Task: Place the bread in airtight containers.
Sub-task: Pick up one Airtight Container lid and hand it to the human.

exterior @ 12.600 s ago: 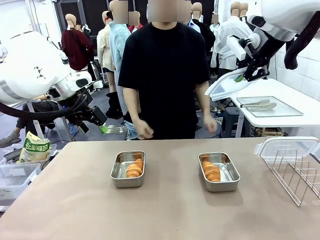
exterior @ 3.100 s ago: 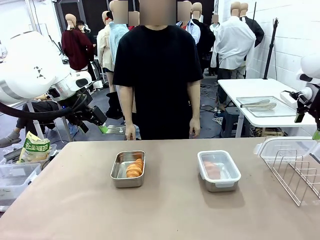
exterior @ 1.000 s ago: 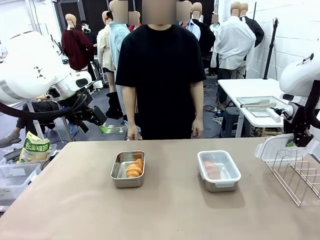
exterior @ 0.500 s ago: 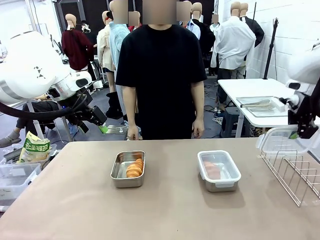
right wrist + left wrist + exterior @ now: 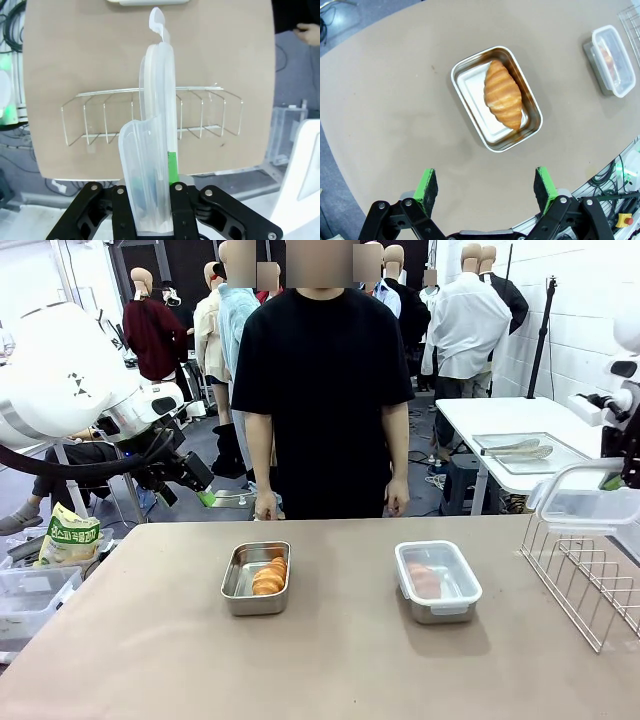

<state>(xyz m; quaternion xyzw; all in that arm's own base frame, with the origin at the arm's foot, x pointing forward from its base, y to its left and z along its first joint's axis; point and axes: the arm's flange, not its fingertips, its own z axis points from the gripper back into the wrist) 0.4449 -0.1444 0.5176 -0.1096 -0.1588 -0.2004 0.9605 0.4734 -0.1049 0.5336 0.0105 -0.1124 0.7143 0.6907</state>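
Right gripper is clamped on a clear lid, held above the wire rack.
Left gripper is kept wide over the uncovered pan and croissant.

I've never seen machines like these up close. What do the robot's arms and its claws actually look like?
The left arm is bulky, rounded and glossy white, with a small black mark and a black cable beneath. The left gripper is black metal with bolts and two bright green finger pads. The right gripper is the same black build, with a green pad.
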